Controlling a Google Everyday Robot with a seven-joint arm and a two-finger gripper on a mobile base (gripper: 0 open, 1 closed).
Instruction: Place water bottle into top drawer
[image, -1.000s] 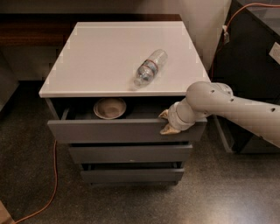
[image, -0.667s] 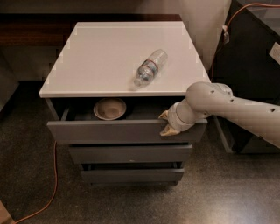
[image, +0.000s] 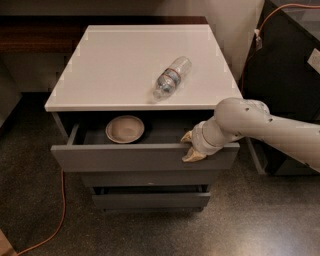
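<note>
The water bottle, clear with a blue-and-white label, lies on its side on the white cabinet top, right of the middle. The top drawer stands pulled partly open below it. My gripper is at the right part of the drawer's front panel. One tan fingertip is inside the drawer and the other is on the outer face, so it clasps the panel's top edge. The bottle is apart from the gripper, up and to the left of it.
A beige bowl sits inside the open drawer at its left. Two narrower grey drawers are shut below. An orange cable runs over the floor at the left. A dark cabinet stands close at the right.
The drawer has come out slightly further toward the camera, with the gripper still on its front. The bottle has not moved.
</note>
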